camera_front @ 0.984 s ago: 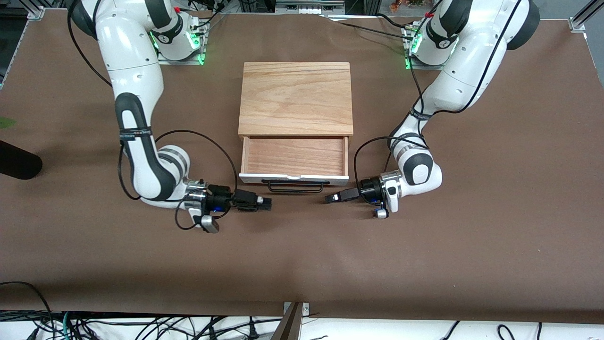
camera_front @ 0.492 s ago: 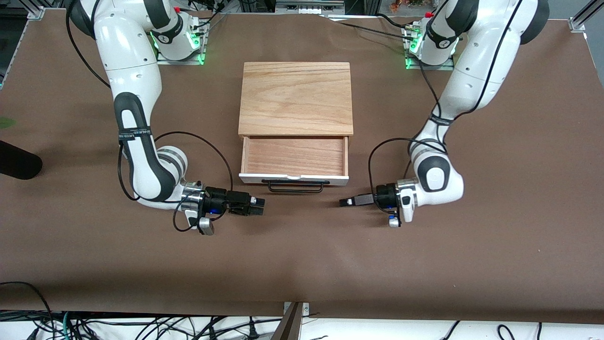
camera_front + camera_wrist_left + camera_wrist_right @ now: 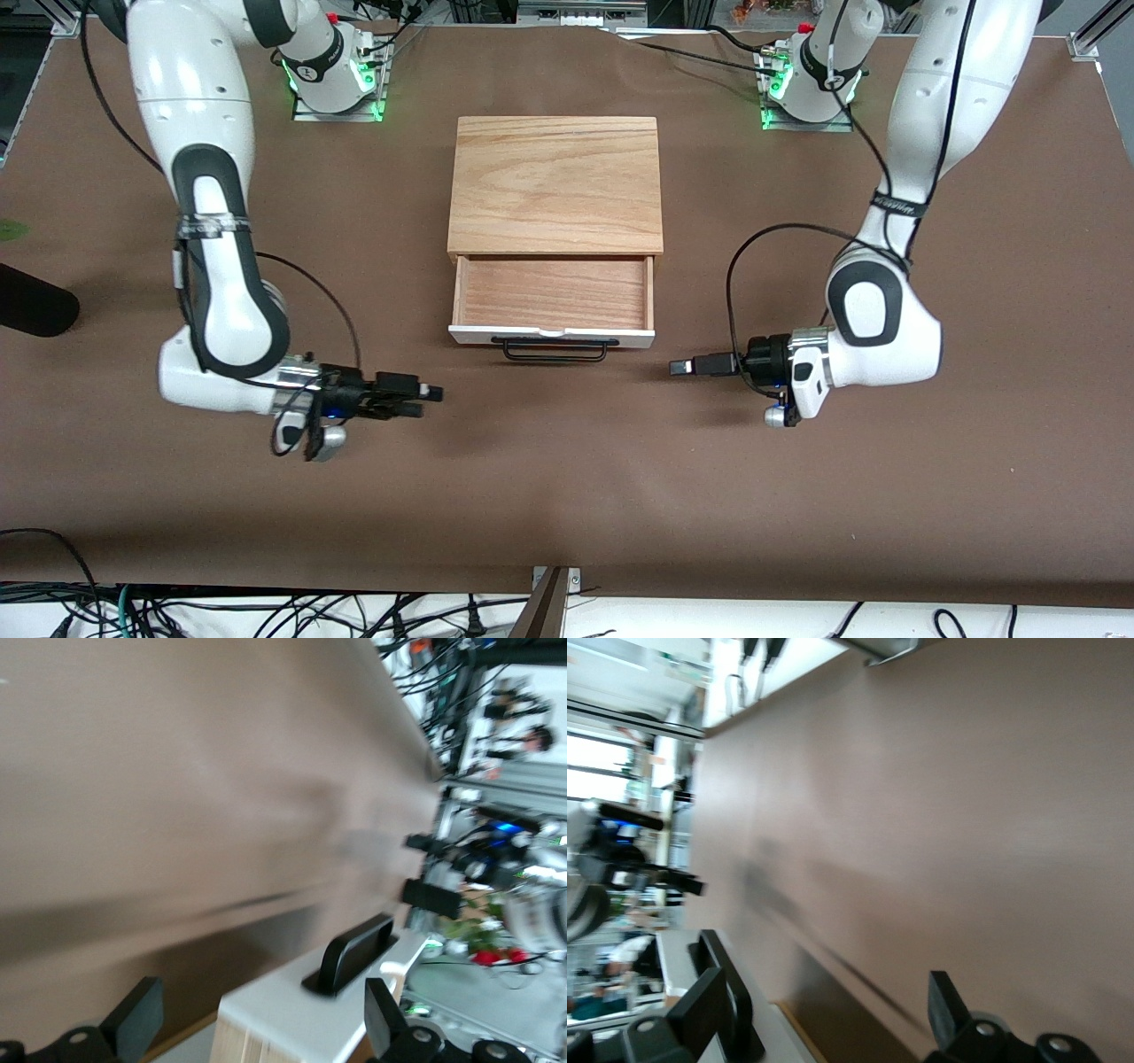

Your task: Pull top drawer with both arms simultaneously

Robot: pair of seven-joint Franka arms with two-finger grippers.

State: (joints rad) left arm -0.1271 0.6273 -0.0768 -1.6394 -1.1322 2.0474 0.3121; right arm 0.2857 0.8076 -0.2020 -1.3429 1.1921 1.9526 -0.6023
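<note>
Both grippers are held well above bare table, each off one end of the pulled-out drawer and touching nothing. From the front view, the right gripper [image 3: 425,396] is over the mat toward the right arm's end of the table, fingers pointing in toward the middle; the left gripper [image 3: 682,366] mirrors it from the left arm's end. Between them, the top drawer [image 3: 551,294] stands well out of the cabinet [image 3: 555,184], wood floor showing and nothing in it. Its black bar handle [image 3: 555,348] runs along the white front panel, long axis lying from one arm's end of the table to the other, so each gripper points roughly along the bar and not across it. Judging by the gaps, the left gripper is the closer one to the handle. Open mat on every side: room to swing in, and room in front of the drawer to draw it out more.

Over to the left wrist view: two dark fingers [image 3: 135,1020] spread wide, nothing between them. The drawer's white front and one end of the bar show past them, with the right gripper [image 3: 431,896] in the distance.

Right wrist view, same story: fingers [image 3: 702,1010] parted and empty, the handle's other end visible by one finger, brown mat filling the rest. My read is the pull looks largely done, with both arms standing clear.
</note>
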